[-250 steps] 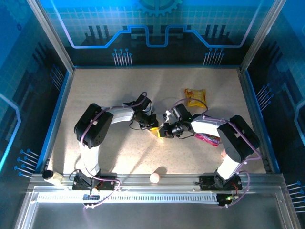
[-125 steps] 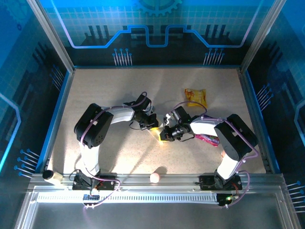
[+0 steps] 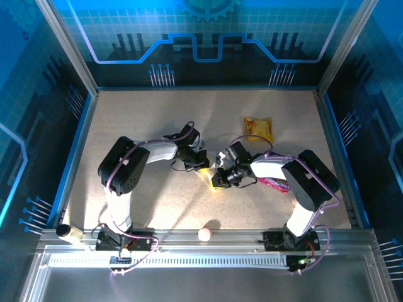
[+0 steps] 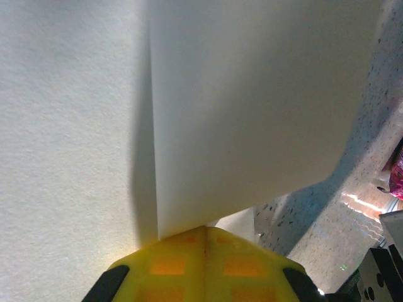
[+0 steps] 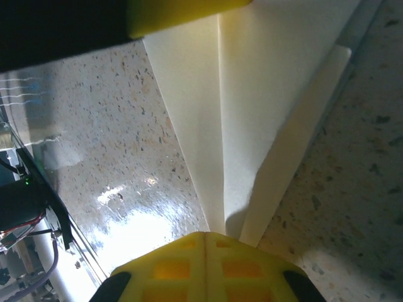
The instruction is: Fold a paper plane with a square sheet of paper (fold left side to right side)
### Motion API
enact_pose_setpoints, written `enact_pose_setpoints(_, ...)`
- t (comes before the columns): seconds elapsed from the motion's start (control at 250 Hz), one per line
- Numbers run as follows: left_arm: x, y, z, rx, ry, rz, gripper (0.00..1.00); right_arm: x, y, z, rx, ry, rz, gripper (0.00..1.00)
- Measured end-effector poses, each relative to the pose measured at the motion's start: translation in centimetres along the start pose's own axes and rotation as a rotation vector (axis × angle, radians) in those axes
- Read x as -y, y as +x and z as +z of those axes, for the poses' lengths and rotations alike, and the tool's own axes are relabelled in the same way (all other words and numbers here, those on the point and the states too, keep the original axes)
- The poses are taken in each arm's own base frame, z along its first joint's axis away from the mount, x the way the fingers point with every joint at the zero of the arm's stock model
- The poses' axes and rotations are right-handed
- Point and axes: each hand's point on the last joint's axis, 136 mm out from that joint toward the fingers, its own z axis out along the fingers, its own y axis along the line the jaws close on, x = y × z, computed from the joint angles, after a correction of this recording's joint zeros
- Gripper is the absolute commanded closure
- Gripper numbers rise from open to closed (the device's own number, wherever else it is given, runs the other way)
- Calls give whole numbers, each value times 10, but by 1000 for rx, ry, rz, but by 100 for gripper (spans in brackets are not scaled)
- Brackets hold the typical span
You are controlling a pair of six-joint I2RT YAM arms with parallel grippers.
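1. My left fingers [image 4: 165, 269] are pinched together on the edge of the folded white paper [image 4: 252, 100].
2. Right fingers [image 5: 165, 269] look clamped on its pointed end, with the layers and a centre crease fanning away.
3. From overhead, the paper's at the middle of the surface [image 3: 145, 126], between both wrists, barely peeking out.
4. Yellow snack packet [image 3: 258, 128] lies beyond, pink wrapper [image 3: 275, 183] beside my right arm.

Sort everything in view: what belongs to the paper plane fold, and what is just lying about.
Belongs to the job:
- the folded white paper
- the left pincer, shut on it
- the right pincer, shut on it

Just lying about:
- the yellow snack packet, far side of the table
- the pink wrapper
- the small pale ball at the near edge
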Motion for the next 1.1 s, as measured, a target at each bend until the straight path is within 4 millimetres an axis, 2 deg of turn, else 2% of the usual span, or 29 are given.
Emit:
enact_pose_setpoints(0.623,0,0,0,0,-6,-2,95,7,5,1,-6,22,4,100)
enact_pose_setpoints(0.983,0,0,0,0,-6,-2,95,6,8,2,-17,4,5,100)
enact_pose_setpoints(1.103,0,0,0,0,-6,-2,95,-2,6,-3,-5,-17,-6,100)
